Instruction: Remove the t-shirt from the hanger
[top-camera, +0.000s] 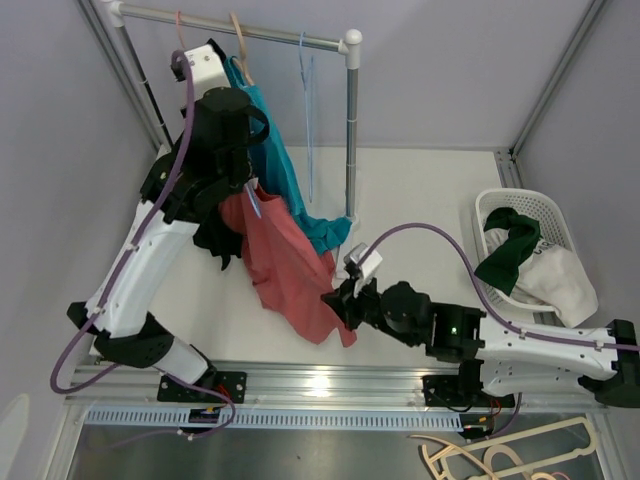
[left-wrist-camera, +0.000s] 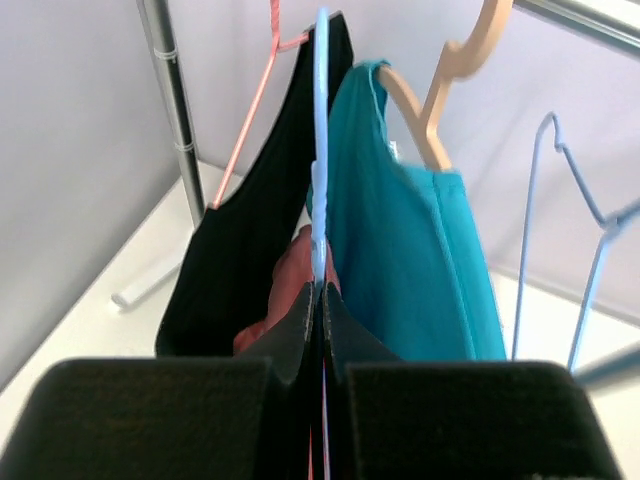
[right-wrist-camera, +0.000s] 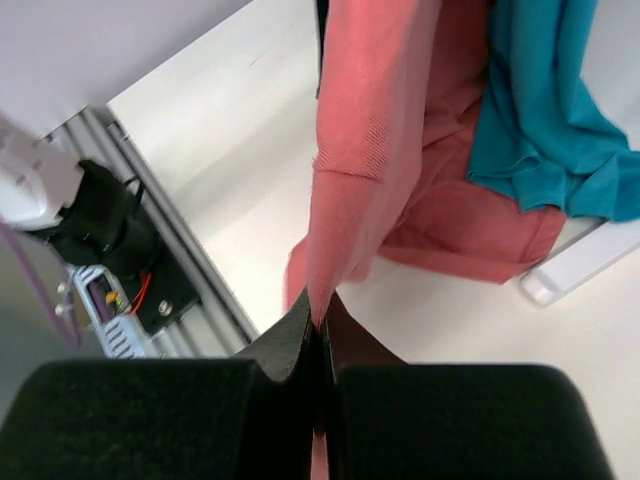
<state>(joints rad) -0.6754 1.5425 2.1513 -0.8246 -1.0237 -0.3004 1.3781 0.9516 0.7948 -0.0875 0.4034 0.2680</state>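
The table (top-camera: 420, 190) spread bare and white beyond and to the right of my right gripper (top-camera: 335, 298), open up to the basket (top-camera: 490, 205) at the far right edge. Behind that gripper ran the aluminium rail (top-camera: 330, 380) along the near edge. The rack (top-camera: 352, 130) stood ahead of both my arms, its upright post just beyond the right one.

The red t-shirt (top-camera: 285, 260) hung slack between my two grippers and draped down to the table. A teal shirt (left-wrist-camera: 410, 240) crowded the right side of my left gripper (left-wrist-camera: 320, 300) and a black garment (left-wrist-camera: 250, 230) the left side, so little room was left there. An empty wire hanger (top-camera: 308, 110) hung further right on the rail.

My left gripper's jaws were closed tight on the light blue hanger (left-wrist-camera: 320, 150), which rose straight up out of them. My right gripper's jaws were pressed together on the t-shirt's lower edge, the cloth running up and away from the fingers (right-wrist-camera: 290, 335).
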